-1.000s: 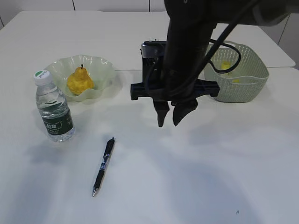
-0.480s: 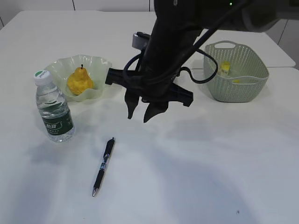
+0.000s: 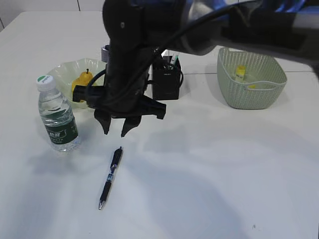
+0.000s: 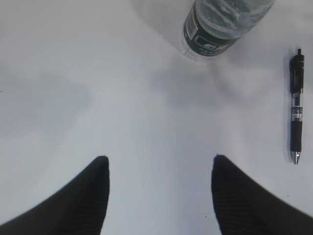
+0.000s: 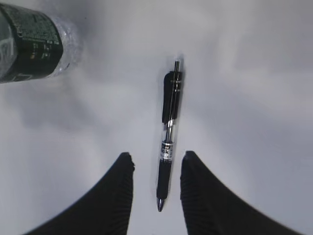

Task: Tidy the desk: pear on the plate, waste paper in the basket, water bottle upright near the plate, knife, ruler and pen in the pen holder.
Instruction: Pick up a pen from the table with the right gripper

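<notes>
Pen, black retractable with a clear midsection: last item loose on the white smooth desk, lying toward the near edge, left of centre, tip pointing at the near edge.

Exterior view. Over the last second the right gripper has swung leftward from in front of the matte black square pen holder to a spot above the pen's clip end, near the small clear water bottle with the dark green label and white cap. Its jaws point down, part-way open, nothing between them. The pen has not shifted. Lumpy yellow-orange pear sits in the translucent pale green wavy-rimmed plate toward the far left; bottle upright just beside the plate. Sage green perforated basket toward the far right holds yellow scraps. Something green-tipped stands in the holder; which items, I cannot tell. Judgement: the arm is lining up on the pen, the remaining step.

Left wrist view. Left gripper stands wide open and empty above bare desk; bottle base and pen both well ahead of it.

Right wrist view. Pen lies lengthwise between the two fingertips, untouched, tip end nearest the camera. Jaws straddle it from above; descent and closure not yet done.
</notes>
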Action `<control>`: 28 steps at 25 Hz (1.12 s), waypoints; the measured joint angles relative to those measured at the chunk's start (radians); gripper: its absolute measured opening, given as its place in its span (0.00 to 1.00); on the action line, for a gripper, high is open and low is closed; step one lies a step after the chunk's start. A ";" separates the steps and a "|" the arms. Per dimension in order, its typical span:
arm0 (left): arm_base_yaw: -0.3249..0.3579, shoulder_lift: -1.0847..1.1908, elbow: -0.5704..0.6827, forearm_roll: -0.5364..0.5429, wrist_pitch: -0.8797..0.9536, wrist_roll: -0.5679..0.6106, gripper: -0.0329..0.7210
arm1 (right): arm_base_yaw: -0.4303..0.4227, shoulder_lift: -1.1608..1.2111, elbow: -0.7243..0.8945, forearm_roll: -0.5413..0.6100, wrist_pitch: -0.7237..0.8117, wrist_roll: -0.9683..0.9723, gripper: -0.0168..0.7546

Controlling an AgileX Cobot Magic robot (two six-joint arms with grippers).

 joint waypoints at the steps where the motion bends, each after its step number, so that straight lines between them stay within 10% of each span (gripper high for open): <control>1: 0.000 0.000 0.000 0.000 0.000 0.000 0.66 | 0.011 0.024 -0.038 -0.016 0.023 0.010 0.35; 28: 0.000 0.000 0.000 0.000 -0.024 0.000 0.66 | 0.061 0.296 -0.278 -0.123 0.105 0.025 0.39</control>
